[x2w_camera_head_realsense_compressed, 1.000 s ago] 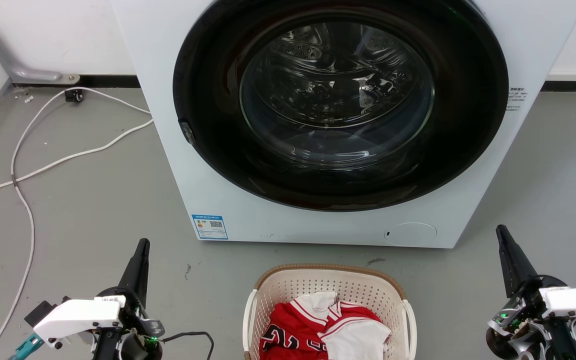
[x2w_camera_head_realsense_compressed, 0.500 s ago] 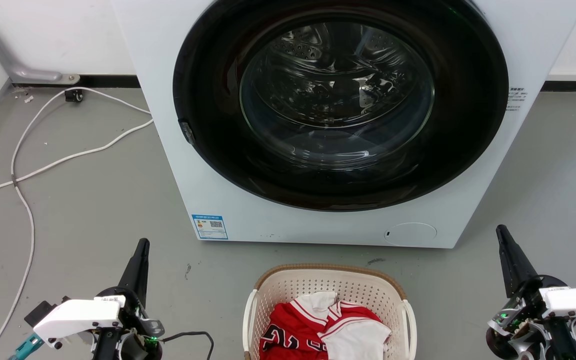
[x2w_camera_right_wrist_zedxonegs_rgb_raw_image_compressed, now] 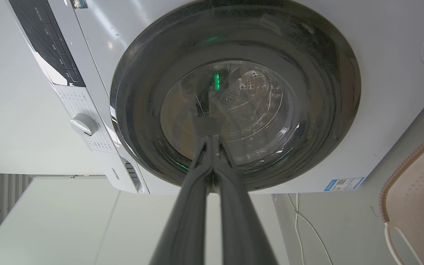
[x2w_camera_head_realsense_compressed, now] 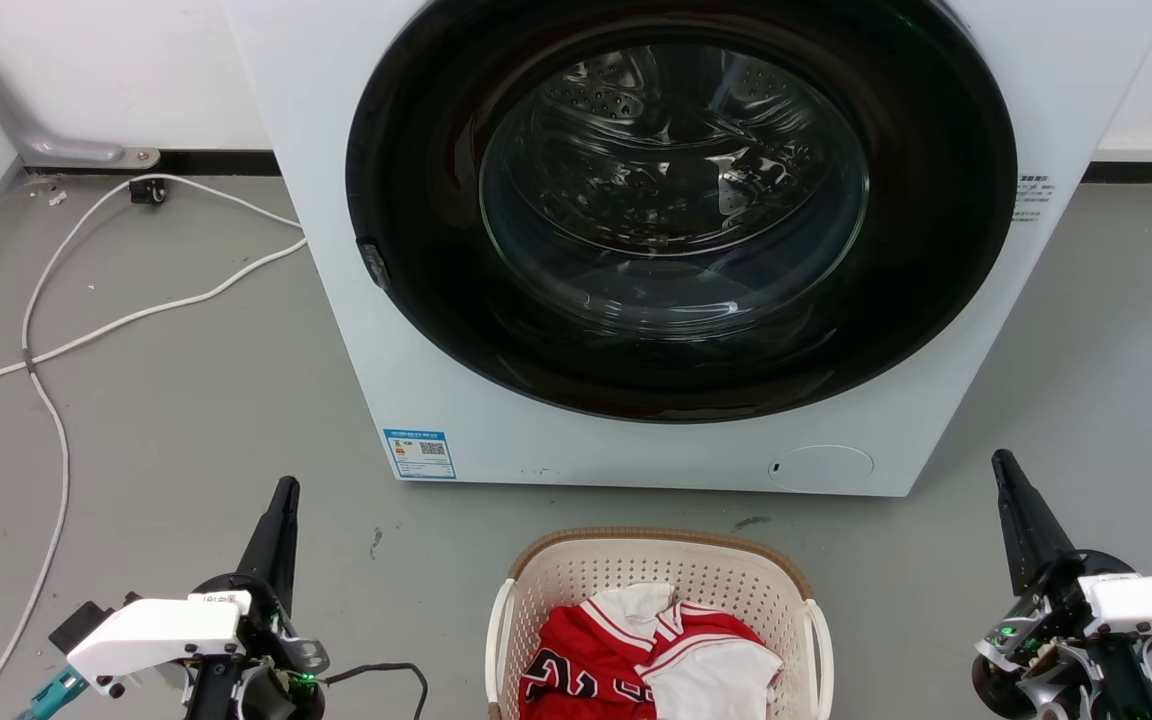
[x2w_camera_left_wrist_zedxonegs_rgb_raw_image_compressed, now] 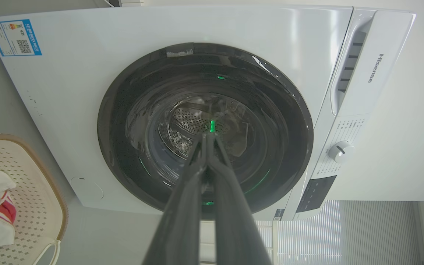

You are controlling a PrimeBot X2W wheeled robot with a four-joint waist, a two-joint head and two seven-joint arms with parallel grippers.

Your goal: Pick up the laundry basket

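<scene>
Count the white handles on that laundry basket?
2 on the laundry basket: left handle and right handle, on its opposite sides. Its near end is out of frame, so more may be hidden.

**Tally from the remote station**

I log one washing machine (x2w_camera_head_realsense_compressed: 336,330) and one laundry basket (x2w_camera_head_realsense_compressed: 656,537). Two pincers: left pincer (x2w_camera_head_realsense_compressed: 285,487), right pincer (x2w_camera_head_realsense_compressed: 1001,461). In the basket I count one red jersey (x2w_camera_head_realsense_compressed: 586,660) and one white garment (x2w_camera_head_realsense_compressed: 711,675), as far as I can separate them. One blue label (x2w_camera_head_realsense_compressed: 420,454), one dial (x2w_camera_left_wrist_zedxonegs_rgb_raw_image_compressed: 339,151).

- Smooth grey floor (x2w_camera_head_realsense_compressed: 196,400), lightly scuffed.
- White wall (x2w_camera_head_realsense_compressed: 116,70) with black skirting (x2w_camera_head_realsense_compressed: 216,162).
- White washing machine (x2w_camera_head_realsense_compressed: 576,450), round dark door shut.
- White cable (x2w_camera_head_realsense_compressed: 106,326) trailing left.
- Slatted blinds (x2w_camera_left_wrist_zedxonegs_rgb_raw_image_compressed: 344,235) beyond the machine.
</scene>
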